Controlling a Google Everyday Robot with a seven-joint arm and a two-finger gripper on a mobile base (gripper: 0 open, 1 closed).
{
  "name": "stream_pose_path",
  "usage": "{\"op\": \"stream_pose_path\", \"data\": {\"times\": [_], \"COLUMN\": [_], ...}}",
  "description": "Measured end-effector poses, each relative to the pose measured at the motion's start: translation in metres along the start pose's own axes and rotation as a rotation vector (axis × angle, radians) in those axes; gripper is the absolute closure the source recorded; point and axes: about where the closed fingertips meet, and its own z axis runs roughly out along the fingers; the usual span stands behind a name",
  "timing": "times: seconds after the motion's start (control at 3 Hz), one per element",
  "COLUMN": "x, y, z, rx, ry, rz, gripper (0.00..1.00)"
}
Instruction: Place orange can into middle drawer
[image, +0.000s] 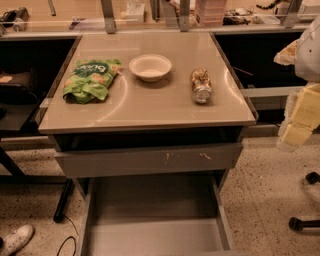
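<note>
The beige surface (150, 107) stands before a cluttered counter (150, 10), and under it we see two grey drawers. The scratched drawer (145, 160) is pushed nearly in. Beneath it, the middle drawer (155, 210) is pulled well out toward us, its floor bare. At the left of the surface lies a green bag (90, 79). To its right, apart from it, sits a white bowl (150, 66). Further right, near the surface's right edge, the can (201, 85) lies on its side with a silver end facing us, touching nothing else. At the far right of the view, off the surface and well apart from the can, hangs the hand (299, 117), pale yellow and partly cut off by the frame. We cannot tell how far open it is, but it has hold of nothing we can see. We judge the drawer ready, since it stands open. All the rest is left to do: reaching the can, gripping it, carrying it down and forward, and letting it go inside the middle drawer.
</note>
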Motion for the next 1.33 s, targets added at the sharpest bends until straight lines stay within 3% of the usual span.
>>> {"op": "stream_pose_path", "data": {"times": [0.67, 1.0, 1.33], "x": [-0.001, -0.005, -0.007], "y": [0.0, -0.008, -0.029], "z": [-0.009, 0.009, 0.038], "rx": [0.022, -0.015, -0.061], "ry": [0.015, 0.018, 0.036], "rz": [-0.012, 0.074, 0.247], "gripper": [0.0, 0.0, 0.0]}}
